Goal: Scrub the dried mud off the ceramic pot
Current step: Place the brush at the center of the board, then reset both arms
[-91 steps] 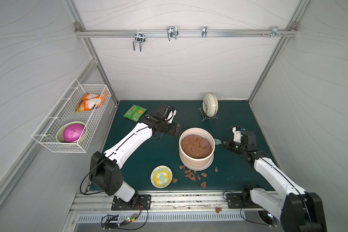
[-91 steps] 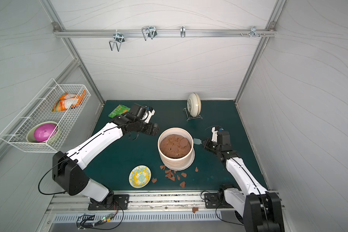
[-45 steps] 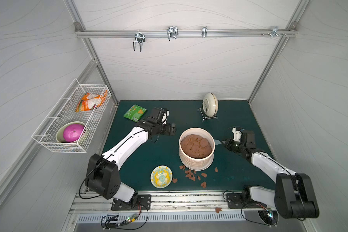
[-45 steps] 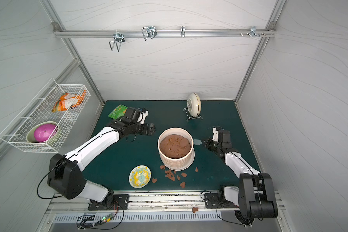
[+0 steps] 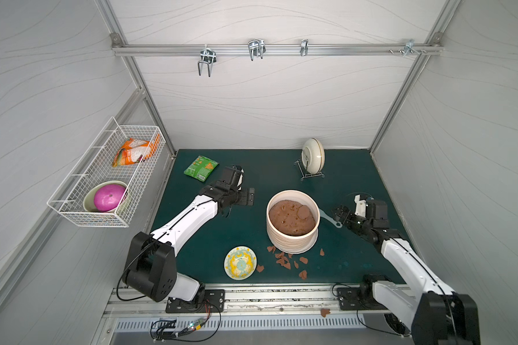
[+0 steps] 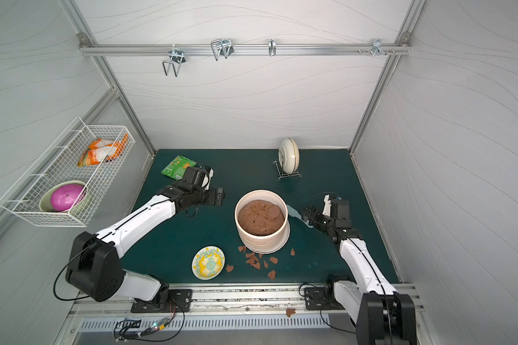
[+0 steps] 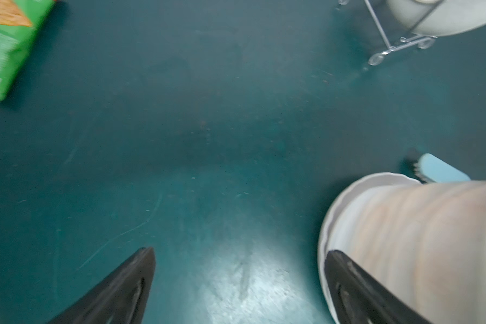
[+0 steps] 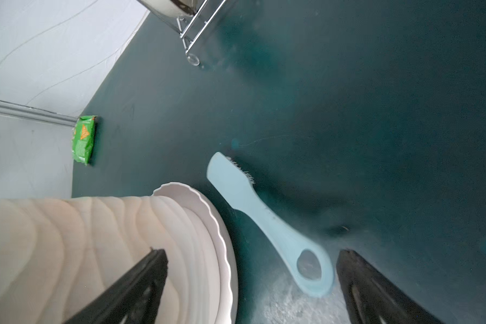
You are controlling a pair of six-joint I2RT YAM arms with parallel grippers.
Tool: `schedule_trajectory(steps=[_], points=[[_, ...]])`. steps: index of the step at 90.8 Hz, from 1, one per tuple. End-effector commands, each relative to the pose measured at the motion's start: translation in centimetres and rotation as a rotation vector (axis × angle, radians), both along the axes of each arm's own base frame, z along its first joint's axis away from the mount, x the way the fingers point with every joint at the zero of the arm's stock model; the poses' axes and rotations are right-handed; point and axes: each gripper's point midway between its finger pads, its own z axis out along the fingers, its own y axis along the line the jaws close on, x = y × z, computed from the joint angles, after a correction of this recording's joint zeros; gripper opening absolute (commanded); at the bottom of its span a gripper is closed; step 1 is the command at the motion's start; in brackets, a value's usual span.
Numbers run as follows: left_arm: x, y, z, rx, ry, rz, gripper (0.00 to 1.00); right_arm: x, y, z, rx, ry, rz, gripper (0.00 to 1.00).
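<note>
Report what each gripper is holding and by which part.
Nothing is held. The right gripper is open, and the blue brush lies free between its fingers beside the ceramic pot. The left gripper is open too.

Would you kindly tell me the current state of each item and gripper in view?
Pot: upright, full of soil.
Mud flakes: loose on the mat by the pot.
Brush: lying on the mat, ungripped.
Left gripper: open, empty.
Right gripper: open, empty.
Bowl: on edge in its rack.
Plate: flat on the mat.
Green packet: lying flat.
</note>
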Motion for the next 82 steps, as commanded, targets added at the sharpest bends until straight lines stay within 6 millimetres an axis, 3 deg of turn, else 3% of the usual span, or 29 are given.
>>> schedule_trajectory(steps=[1,9,20,30,45,51,57,70,82], points=[[1.8,2.1,1.6,0.051,-0.137,0.072,1.0,-1.6,-2.7,-1.9,-0.116,0.081,-0.107,0.99],[2.1,3.4,0.6,0.054,-0.163,0.098,1.0,-0.4,-4.2,-0.1,-0.196,0.037,-0.154,0.99],[2.3,4.8,-0.3,0.066,-0.198,0.098,1.0,2.6,-5.4,2.8,-0.332,-0.077,-0.124,0.99],[2.6,5.9,-0.5,0.079,-0.252,0.088,1.0,5.4,-7.3,3.6,-0.497,-0.145,-0.132,0.99],[3.6,7.9,-2.2,0.062,-0.28,0.087,1.0,9.1,-7.5,2.7,-0.589,-0.278,-0.098,0.99],[4.3,8.8,-1.9,0.068,-0.307,0.089,1.0,10.1,-7.0,2.1,-0.567,-0.318,-0.066,0.99],[5.0,9.6,-1.6,0.074,-0.37,0.091,1.0,10.8,-6.8,1.4,-0.553,-0.345,-0.06,0.99],[4.9,12.1,-3.5,0.038,-0.344,0.133,1.0,11.8,-6.1,0.4,-0.529,-0.424,-0.019,0.99],[4.7,12.4,-3.2,0.076,-0.46,0.116,1.0,12.4,-5.8,-0.3,-0.491,-0.446,0.025,0.99]])
